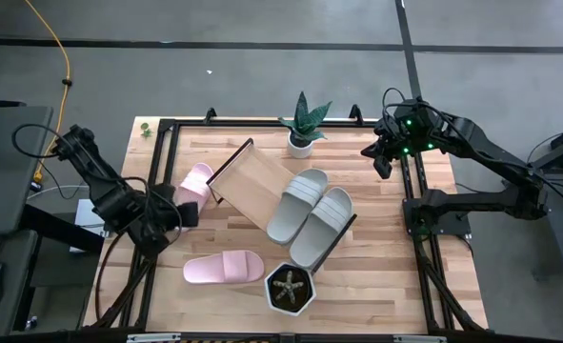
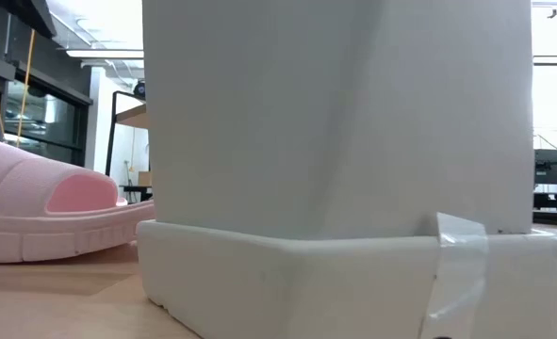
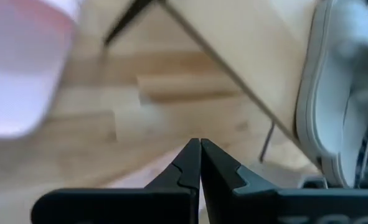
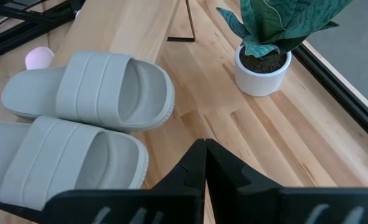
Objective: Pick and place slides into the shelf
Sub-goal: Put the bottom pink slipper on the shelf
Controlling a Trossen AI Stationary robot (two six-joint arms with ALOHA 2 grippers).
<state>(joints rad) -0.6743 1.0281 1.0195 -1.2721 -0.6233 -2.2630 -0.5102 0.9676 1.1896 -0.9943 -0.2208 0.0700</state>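
Both claws are closed and empty. The left gripper (image 1: 188,211), at 9 o'clock, could bump the pink slide (image 1: 197,178) beside the shelf (image 1: 258,183).

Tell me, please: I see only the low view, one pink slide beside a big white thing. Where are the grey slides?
Observer: Both grey slides lie side by side on the shelf, toward its right end.
Operator: And the second pink slide?
Observer: The second pink slide lies on the table by the shelf's left end, close to the left gripper, which is shut and holds nothing.
Operator: Where is the right gripper?
Observer: The right gripper is shut, over the table's far right part, near a potted plant.
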